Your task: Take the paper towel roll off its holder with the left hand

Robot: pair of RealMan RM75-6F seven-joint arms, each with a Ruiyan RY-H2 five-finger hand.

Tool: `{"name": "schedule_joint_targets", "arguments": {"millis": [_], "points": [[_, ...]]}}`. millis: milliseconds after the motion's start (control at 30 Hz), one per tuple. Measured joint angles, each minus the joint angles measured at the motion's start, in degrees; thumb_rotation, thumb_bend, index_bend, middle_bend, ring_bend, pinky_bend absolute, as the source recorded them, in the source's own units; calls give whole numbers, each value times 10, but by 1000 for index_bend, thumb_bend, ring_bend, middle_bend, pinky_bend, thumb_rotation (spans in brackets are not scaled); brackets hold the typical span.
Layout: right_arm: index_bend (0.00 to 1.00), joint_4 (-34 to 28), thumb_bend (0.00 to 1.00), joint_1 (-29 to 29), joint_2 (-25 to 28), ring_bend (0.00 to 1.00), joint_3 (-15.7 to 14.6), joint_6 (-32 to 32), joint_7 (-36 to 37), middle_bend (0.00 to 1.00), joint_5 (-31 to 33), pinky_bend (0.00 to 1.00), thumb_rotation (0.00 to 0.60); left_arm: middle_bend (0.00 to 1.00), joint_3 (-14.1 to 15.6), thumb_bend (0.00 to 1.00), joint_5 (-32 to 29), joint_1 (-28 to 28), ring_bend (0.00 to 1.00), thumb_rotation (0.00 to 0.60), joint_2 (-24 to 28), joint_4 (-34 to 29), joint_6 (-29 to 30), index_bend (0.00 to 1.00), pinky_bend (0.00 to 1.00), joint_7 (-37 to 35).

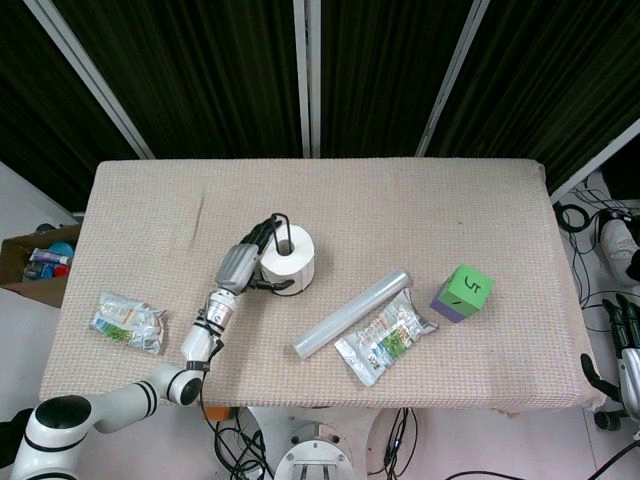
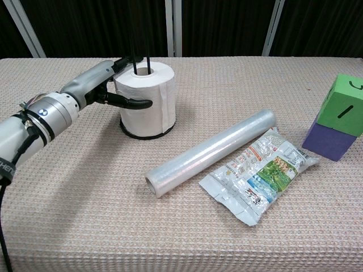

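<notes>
The white paper towel roll [image 1: 291, 261] [image 2: 152, 97] stands upright on its black wire holder [image 1: 279, 224] [image 2: 149, 61], left of the table's middle. The holder's prongs stick up through the core and its black base ring shows under the roll. My left hand [image 1: 244, 266] [image 2: 97, 86] wraps the roll's left side. Its thumb lies across the front face and its fingers reach round the back. My right hand [image 1: 627, 342] hangs off the table's right front corner with its fingers apart, holding nothing.
A clear film roll [image 1: 352, 313] [image 2: 211, 151] lies diagonally right of the holder, with a snack bag [image 1: 385, 340] [image 2: 258, 173] beside it. A green and purple cube [image 1: 461, 292] [image 2: 339, 119] sits further right. Another packet [image 1: 127, 322] lies near the left front edge.
</notes>
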Motion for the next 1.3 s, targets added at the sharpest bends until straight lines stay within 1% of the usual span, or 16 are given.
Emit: {"name": "schedule_joint_targets", "arguments": {"millis": [33, 167, 400, 500, 667, 800, 900, 1000, 1133, 1233, 1300], "points": [[0, 0, 298, 0, 0, 0, 0, -1, 0, 0, 0, 0, 600, 24, -1, 64, 0, -1, 16, 599, -1, 2, 0, 0, 147, -6], [0, -1, 298, 1, 0, 0, 0, -2, -2, 0, 1, 0, 600, 125, -8, 76, -1, 0, 136, 600, -6, 3, 13, 8, 185, -26], [0, -2, 298, 0, -1, 0, -1, -2, -5, 0, 1, 0, 600, 327, -24, 151, -2, 4, 322, 600, -13, -2, 48, 140, 248, -62], [0, 1, 298, -1, -1, 0, -1, -2, -4, 0, 3, 0, 600, 358, -29, 164, 1, 7, 343, 600, -8, -18, 59, 162, 263, -80], [0, 3, 298, -1, -2, 0, 1, 0, 0, 0, 3, 0, 600, 363, -43, 165, 8, 10, 344, 600, 22, -69, 80, 162, 263, -85], [0, 4, 298, -2, -2, 0, 1, 3, 2, 0, 2, 0, 600, 363, -65, 163, 5, 12, 344, 600, 63, -143, 91, 162, 263, -74], [0, 5, 298, -3, -2, 0, 1, 4, 4, 0, 1, 0, 600, 363, -90, 163, -6, 14, 344, 600, 105, -222, 96, 162, 263, -57], [0, 5, 298, -3, -3, 0, 1, 5, 3, 0, 0, 0, 600, 363, -125, 163, -24, 17, 344, 600, 154, -314, 101, 161, 263, -31], [0, 3, 298, -3, -3, 0, 0, 6, 2, 0, -2, 0, 600, 363, -185, 162, -65, 27, 344, 600, 234, -441, 115, 160, 263, 19], [0, 3, 298, -3, -5, 0, -1, 6, 2, 0, -4, 0, 600, 363, -224, 162, -96, 42, 344, 600, 295, -508, 138, 161, 263, 62], [0, 5, 298, -3, -6, 0, -2, 6, 2, 0, -5, 0, 600, 364, -234, 164, -107, 59, 347, 600, 324, -528, 150, 161, 263, 78]]}}
